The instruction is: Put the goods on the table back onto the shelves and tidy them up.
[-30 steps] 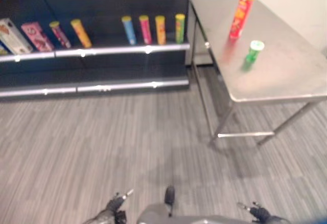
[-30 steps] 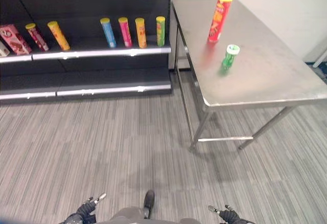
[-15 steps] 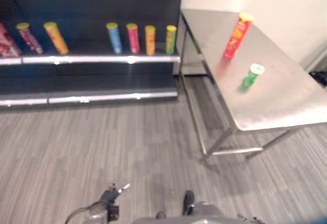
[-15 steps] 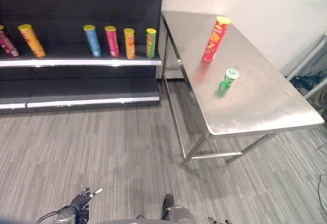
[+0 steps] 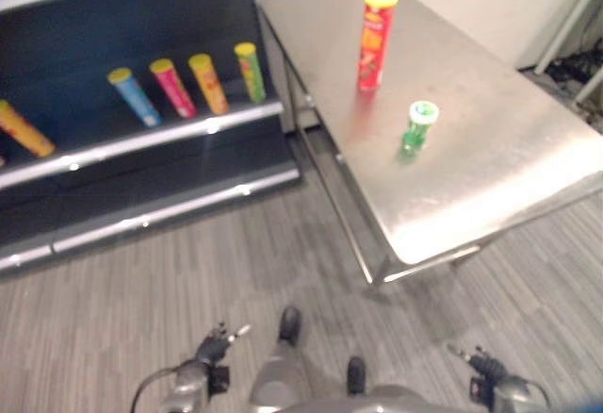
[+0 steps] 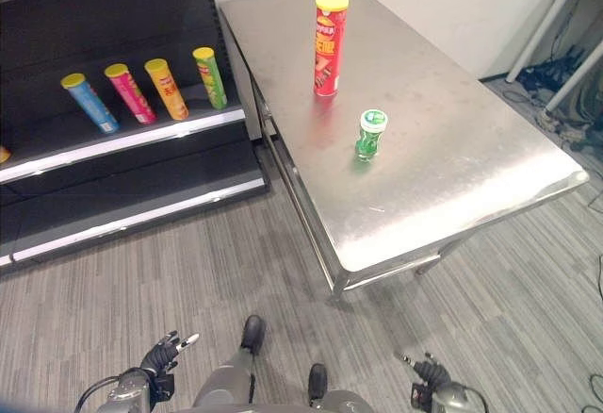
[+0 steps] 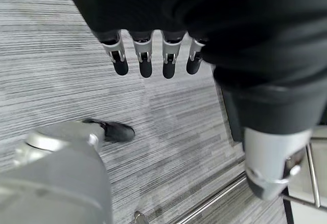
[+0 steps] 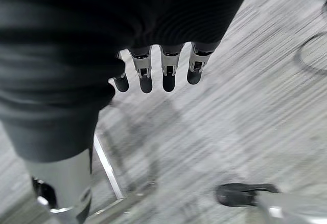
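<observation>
Both my hands (image 6: 160, 356) (image 6: 429, 373) hang low, fingers straight, empty | red tube (image 6: 329, 45) looks light, stiff, tippy: I'd grasp mid-body | green bottle (image 6: 369, 136) small, slick: grip below cap | table (image 6: 471, 163)

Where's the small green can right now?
The small green can stands upright near the middle of the steel table, to the robot's right front, just nearer than the tall red tube.

The dark-covered, silver-fingered left hand (image 6: 160, 356) and right hand (image 6: 429, 375) are held low at the sides, fingers relaxed, nothing grasped.
</observation>
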`<state>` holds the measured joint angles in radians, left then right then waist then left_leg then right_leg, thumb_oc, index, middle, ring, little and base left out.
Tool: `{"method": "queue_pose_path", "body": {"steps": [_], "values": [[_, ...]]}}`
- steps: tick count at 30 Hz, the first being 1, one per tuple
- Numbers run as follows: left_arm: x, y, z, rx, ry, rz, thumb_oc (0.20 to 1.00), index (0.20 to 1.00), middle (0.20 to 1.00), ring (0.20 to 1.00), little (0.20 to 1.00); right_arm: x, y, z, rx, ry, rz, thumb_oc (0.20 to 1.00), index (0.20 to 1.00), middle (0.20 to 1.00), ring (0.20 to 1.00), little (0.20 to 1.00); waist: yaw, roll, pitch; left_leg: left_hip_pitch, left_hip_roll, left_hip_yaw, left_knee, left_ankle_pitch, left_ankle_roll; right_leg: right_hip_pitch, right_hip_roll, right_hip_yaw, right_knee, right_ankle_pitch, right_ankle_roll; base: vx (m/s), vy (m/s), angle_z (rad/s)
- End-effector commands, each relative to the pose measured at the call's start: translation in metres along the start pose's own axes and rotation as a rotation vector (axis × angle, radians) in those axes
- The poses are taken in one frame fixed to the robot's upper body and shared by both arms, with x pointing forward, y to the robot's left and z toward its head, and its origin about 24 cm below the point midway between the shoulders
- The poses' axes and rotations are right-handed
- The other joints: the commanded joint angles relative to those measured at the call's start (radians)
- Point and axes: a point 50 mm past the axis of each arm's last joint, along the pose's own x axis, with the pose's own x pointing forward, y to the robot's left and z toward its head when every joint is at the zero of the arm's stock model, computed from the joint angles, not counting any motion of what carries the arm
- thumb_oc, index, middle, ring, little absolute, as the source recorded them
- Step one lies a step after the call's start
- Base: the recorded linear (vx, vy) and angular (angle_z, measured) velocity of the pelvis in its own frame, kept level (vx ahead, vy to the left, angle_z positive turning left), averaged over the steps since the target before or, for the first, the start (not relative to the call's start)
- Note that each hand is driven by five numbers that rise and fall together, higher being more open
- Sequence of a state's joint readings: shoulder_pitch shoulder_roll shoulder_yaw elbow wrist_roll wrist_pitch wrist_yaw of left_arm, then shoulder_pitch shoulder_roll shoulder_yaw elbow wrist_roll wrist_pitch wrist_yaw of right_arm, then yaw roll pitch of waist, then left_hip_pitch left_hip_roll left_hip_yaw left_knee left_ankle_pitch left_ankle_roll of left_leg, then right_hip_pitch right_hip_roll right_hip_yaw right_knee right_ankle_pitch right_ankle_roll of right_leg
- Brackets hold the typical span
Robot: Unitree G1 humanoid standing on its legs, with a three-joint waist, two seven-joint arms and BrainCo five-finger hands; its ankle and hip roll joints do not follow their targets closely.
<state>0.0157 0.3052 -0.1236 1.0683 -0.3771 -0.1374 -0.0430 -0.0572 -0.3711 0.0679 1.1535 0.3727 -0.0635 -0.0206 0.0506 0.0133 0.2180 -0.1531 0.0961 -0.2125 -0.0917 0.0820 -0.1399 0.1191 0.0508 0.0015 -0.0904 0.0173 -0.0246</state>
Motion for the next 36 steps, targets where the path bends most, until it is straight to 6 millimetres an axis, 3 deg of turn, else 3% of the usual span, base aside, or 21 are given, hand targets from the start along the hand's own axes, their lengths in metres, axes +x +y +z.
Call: {"method": "queue_pose_path", "body": {"steps": [1,3,4,6,7,8,9,10,13,15,16,17,20,24,25,27,31,36], "values": [[-0.001,0.022,0.013,-0.004,-0.059,0.048,1.000,1.000,1.000,1.000,1.000,-0.002,0.000,0.006,-0.043,-0.055,0.040,1.000,1.000,1.000,1.000,1.000,0.020,-0.029,-0.051,-0.031,-0.026,0.004,0.089,0.014,0.034,0.041,-0.177,-0.036,0.038,-0.130,0.144,0.15,0.285,-0.56],[-0.001,0.027,0.012,-0.008,-0.044,0.067,1.000,1.000,1.000,1.000,1.000,-0.001,0.004,0.009,-0.064,-0.067,0.058,1.000,1.000,1.000,1.000,1.000,0.027,-0.042,-0.057,-0.030,-0.043,0.028,0.119,-0.014,0.053,0.019,-0.223,-0.028,0.063,-0.115,0.170,0.14,0.299,-0.48],[-0.001,0.027,0.012,-0.008,-0.044,0.067,1.000,1.000,1.000,1.000,1.000,-0.001,0.004,0.009,-0.064,-0.067,0.058,1.000,1.000,1.000,1.000,1.000,0.028,-0.042,-0.058,-0.031,-0.043,0.029,0.120,-0.015,0.053,0.019,-0.224,-0.027,0.063,-0.115,0.170,0.13,0.282,-0.45],[0.000,0.037,0.016,-0.003,-0.041,0.106,1.000,1.000,1.000,1.000,1.000,-0.001,0.004,0.010,-0.118,-0.059,0.058,1.000,1.000,1.000,1.000,1.000,0.035,-0.064,-0.055,-0.011,-0.090,0.060,0.141,-0.059,0.107,-0.056,-0.298,-0.026,0.213,-0.040,0.196,0.16,0.376,-0.34],[0.000,0.038,0.017,-0.004,-0.043,0.109,1.000,1.000,1.000,1.000,1.000,-0.001,0.001,0.012,-0.118,-0.067,0.048,1.000,1.000,1.000,1.000,1.000,0.029,-0.066,-0.049,0.000,-0.102,0.063,0.138,-0.061,0.119,-0.081,-0.307,-0.018,0.264,-0.001,0.189,0.07,0.208,-0.10],[0.000,0.038,0.017,-0.004,-0.043,0.109,1.000,1.000,1.000,1.000,1.000,-0.001,0.001,0.012,-0.118,-0.067,0.048,1.000,1.000,1.000,1.000,1.000,0.030,-0.067,-0.049,0.000,-0.103,0.064,0.138,-0.061,0.119,-0.082,-0.307,-0.016,0.266,-0.001,0.189,0.04,0.187,-0.02],[0.000,0.041,0.021,-0.001,-0.049,0.120,1.000,1.000,1.000,1.000,1.000,-0.002,-0.008,0.013,-0.112,-0.071,0.013,1.000,1.000,1.000,1.000,1.000,0.015,-0.068,-0.035,0.012,-0.114,0.064,0.132,-0.061,0.131,-0.113,-0.321,-0.013,0.338,0.053,0.177,0.07,0.234,-0.03],[0.000,0.045,0.023,0.011,-0.053,0.122,1.000,1.000,1.000,1.000,1.000,-0.005,-0.029,0.006,-0.095,-0.048,-0.054,1.000,1.000,1.000,1.000,1.000,-0.006,-0.064,-0.022,0.032,-0.115,0.053,0.126,-0.072,0.137,-0.149,-0.334,-0.033,0.409,0.082,0.149,0.10,0.254,0.13],[-0.003,0.059,0.035,0.042,-0.096,0.127,1.000,1.000,1.000,1.000,1.000,-0.016,-0.070,0.016,-0.106,-0.103,-0.066,1.000,1.000,1.000,1.000,1.000,-0.040,-0.075,-0.012,0.052,-0.102,0.051,0.109,-0.081,0.132,-0.199,-0.286,-0.060,0.345,0.034,0.140,0.09,0.038,0.15],[-0.005,0.066,0.047,0.062,-0.136,0.115,1.000,1.000,1.000,1.000,1.000,-0.033,-0.080,0.047,-0.147,-0.259,0.051,1.000,1.000,1.000,1.000,1.000,-0.062,-0.096,0.006,0.063,-0.096,0.063,0.104,-0.088,0.124,-0.221,-0.228,-0.093,0.252,-0.001,0.150,0.05,-0.124,0.03],[-0.008,0.070,0.051,0.071,-0.166,0.109,1.000,1.000,1.000,1.000,1.000,-0.050,-0.085,0.072,-0.121,-0.383,0.157,1.000,1.000,1.000,1.000,1.000,-0.065,-0.113,0.008,0.055,-0.100,0.064,0.124,-0.095,0.120,-0.184,-0.228,-0.101,0.176,-0.003,0.181,0.06,-0.102,0.03],[-0.011,0.072,0.049,0.073,-0.171,0.096,1.000,1.000,1.000,1.000,1.000,-0.070,-0.085,0.087,-0.157,-0.453,0.268,1.000,1.000,1.000,1.000,1.000,-0.065,-0.123,0.010,0.056,-0.103,0.067,0.129,-0.099,0.119,-0.183,-0.223,-0.097,0.170,-0.007,0.177,0.07,-0.067,0.13],[-0.015,0.077,0.033,0.051,-0.137,0.109,1.000,1.000,1.000,1.000,1.000,-0.145,-0.108,0.172,-0.286,-0.813,0.357,1.000,1.000,1.000,1.000,1.000,-0.086,-0.145,-0.021,0.079,-0.086,0.101,0.103,-0.110,0.114,-0.168,-0.209,-0.066,0.111,0.014,0.192,0.09,-0.012,0.02],[-0.017,0.055,0.004,0.038,-0.084,0.037,1.000,1.000,1.000,1.000,1.000,-0.209,-0.102,0.240,-0.468,-1.157,0.336,1.000,1.000,1.000,1.000,1.000,-0.096,-0.150,-0.084,0.102,-0.069,0.128,0.072,-0.116,0.114,-0.141,-0.201,-0.051,0.050,0.030,0.198,0.13,-0.008,-0.46],[-0.017,0.055,0.004,0.038,-0.084,0.036,1.000,1.000,1.000,1.000,1.000,-0.209,-0.102,0.240,-0.469,-1.157,0.336,1.000,1.000,1.000,1.000,1.000,-0.096,-0.149,-0.084,0.104,-0.069,0.128,0.071,-0.116,0.114,-0.140,-0.201,-0.051,0.049,0.030,0.198,0.08,-0.010,-0.25],[-0.018,0.040,-0.002,0.033,-0.096,-0.004,1.000,1.000,1.000,1.000,1.000,-0.247,-0.099,0.260,-0.509,-1.366,0.302,1.000,1.000,1.000,1.000,1.000,-0.092,-0.150,-0.103,0.118,-0.063,0.123,0.056,-0.120,0.111,-0.121,-0.199,-0.056,0.035,0.023,0.196,0.10,-0.025,0.00],[-0.019,0.028,-0.009,0.020,-0.087,-0.032,1.000,1.000,1.000,1.000,1.000,-0.264,-0.097,0.277,-0.514,-1.498,0.242,1.000,1.000,1.000,1.000,1.000,-0.076,-0.146,-0.119,0.141,-0.059,0.114,0.036,-0.123,0.109,-0.092,-0.198,-0.066,0.024,0.012,0.195,0.08,-0.012,0.07],[-0.017,0.021,-0.009,-0.005,-0.084,-0.038,1.000,1.000,1.000,1.000,1.000,-0.246,-0.084,0.288,-0.559,-1.477,0.170,1.000,1.000,1.000,1.000,1.000,-0.047,-0.143,-0.117,0.153,-0.059,0.103,0.025,-0.121,0.104,-0.070,-0.201,-0.082,0.017,-0.001,0.191,0.02,-0.003,0.13]]}}
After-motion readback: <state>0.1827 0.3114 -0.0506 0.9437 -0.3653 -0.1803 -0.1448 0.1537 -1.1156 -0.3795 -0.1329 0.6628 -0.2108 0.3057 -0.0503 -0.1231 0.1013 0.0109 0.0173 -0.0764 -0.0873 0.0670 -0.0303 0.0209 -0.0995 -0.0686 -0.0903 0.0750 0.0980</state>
